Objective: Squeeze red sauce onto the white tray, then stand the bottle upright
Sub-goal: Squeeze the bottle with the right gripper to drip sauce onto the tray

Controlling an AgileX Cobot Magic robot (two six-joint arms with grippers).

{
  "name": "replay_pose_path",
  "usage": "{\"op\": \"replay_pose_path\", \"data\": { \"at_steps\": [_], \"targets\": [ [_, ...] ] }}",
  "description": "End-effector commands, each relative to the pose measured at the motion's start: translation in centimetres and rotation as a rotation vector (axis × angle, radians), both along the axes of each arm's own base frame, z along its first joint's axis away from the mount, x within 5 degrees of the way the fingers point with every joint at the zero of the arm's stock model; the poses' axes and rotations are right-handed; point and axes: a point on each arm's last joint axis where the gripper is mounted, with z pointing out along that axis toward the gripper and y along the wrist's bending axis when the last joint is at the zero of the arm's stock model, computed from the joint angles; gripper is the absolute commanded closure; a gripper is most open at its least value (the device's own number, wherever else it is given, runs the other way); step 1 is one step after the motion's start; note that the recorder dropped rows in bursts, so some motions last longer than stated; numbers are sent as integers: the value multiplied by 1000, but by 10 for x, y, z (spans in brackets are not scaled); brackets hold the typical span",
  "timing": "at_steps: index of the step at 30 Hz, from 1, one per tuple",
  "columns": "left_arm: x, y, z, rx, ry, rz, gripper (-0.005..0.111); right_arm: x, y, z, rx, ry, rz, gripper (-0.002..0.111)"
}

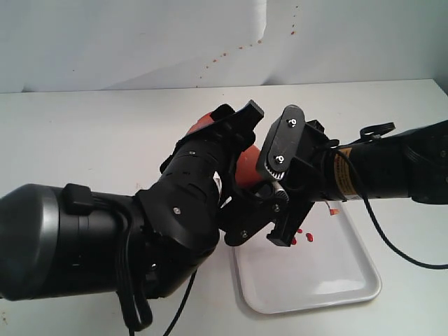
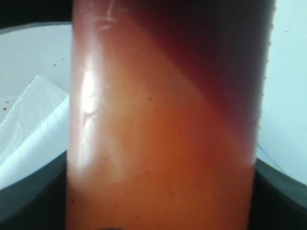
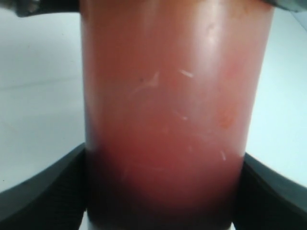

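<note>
The bottle hangs tilted above the far-left corner of the white tray, its red body mostly hidden by both grippers. My left gripper is shut on the bottle, which fills the left wrist view between the dark fingers. From the other side my right gripper is also shut on the bottle, with a finger pressed to each side. A few small drops of red sauce lie on the tray beside the right gripper. The nozzle is hidden.
The tray sits on a white table. Red splatter marks the white backdrop. A black cable from the right arm loops over the tray's far-right side. A small orange-stained piece shows under the right arm.
</note>
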Motion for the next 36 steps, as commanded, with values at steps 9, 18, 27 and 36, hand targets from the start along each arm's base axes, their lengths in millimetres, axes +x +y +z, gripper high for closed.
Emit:
{"op": "replay_pose_path", "data": {
  "at_steps": [9, 18, 27, 36],
  "targets": [
    [2, 0, 16, -91, -59, 31, 107, -7, 6, -1, -26, -32, 101, 35],
    [2, 0, 16, -117, -56, 41, 107, -6, 7, 0, 9, -16, 62, 27],
    [2, 0, 16, -119, -55, 41, 107, -9, 9, 2, 27, -17, 108, 108],
    [1, 3, 12, -153, 0, 103, 107, -11, 10, 8, 35, -44, 133, 53]
  ]
}}
